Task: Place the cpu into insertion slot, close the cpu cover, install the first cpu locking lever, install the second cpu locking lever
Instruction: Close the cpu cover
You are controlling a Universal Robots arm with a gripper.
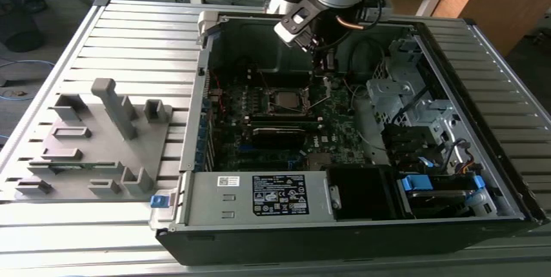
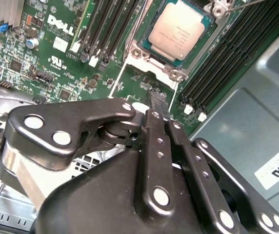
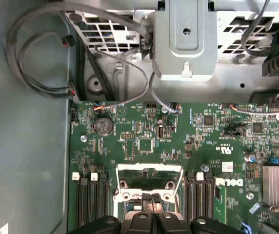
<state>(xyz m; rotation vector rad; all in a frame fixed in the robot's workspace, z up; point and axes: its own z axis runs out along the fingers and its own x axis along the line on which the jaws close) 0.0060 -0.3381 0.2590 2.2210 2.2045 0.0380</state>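
The cpu (image 2: 178,28) lies in the insertion slot (image 1: 288,101), its dull silver top bare and a green edge showing around it. My gripper (image 2: 158,103) hangs just above the motherboard, a short way off one side of the slot, fingers shut with nothing between them. In the first wrist view the gripper (image 3: 149,199) tips sit right at the silver cpu cover (image 3: 149,181) frame; I cannot tell whether that frame lies flat or stands up. A thin wire locking lever (image 2: 242,5) sticks out past the slot's far corner. In the exterior view the gripper (image 1: 326,67) is behind the slot.
Black memory slots (image 2: 105,24) flank the socket on both sides. A finned heatsink (image 3: 278,185), loose cables (image 3: 37,63) and a grey drive cage (image 3: 186,44) crowd the case. The power supply (image 1: 258,196) sits at the front. A grey fixture tray (image 1: 95,141) stands on the exterior view's left.
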